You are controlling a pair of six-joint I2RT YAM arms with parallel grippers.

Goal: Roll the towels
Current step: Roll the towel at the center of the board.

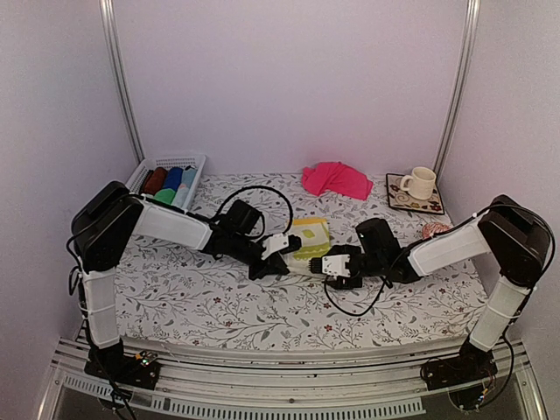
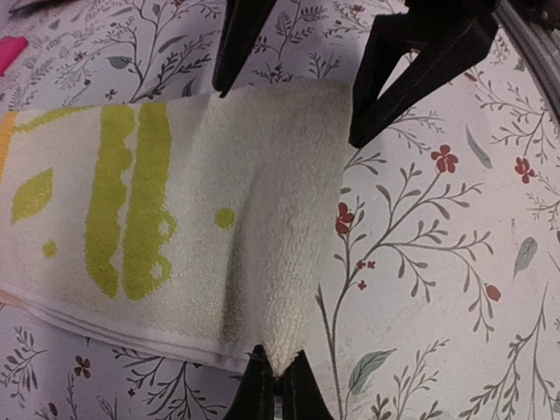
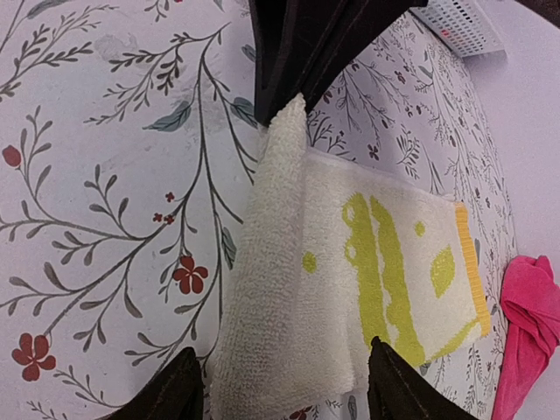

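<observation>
Seen from above, a flower-printed table point(image 1: 192, 297) has a white basket point(image 1: 149, 168) at its far left corner, holding dark red, blue and green rolls of cloth point(image 1: 171, 182). Both arms reach inward and meet at the table's middle. The left gripper point(image 2: 273, 389) has its fingers pressed together, pinching the near corner of the lime-yellow towel point(image 1: 311, 238). This towel lies at the centre of the table, and its plain cream end is raised in a soft fold. The right gripper point(image 3: 282, 354) faces the left one with its fingers spread across that same cream end; contact with the cloth cannot be told. The hot pink towel point(image 1: 336, 179) lies crumpled at the far edge, right of centre. Further right, a cream mug point(image 1: 420, 182) stands on a patterned mat point(image 1: 411, 203), with a red-orange woven pad point(image 1: 435, 230) just nearer.
</observation>
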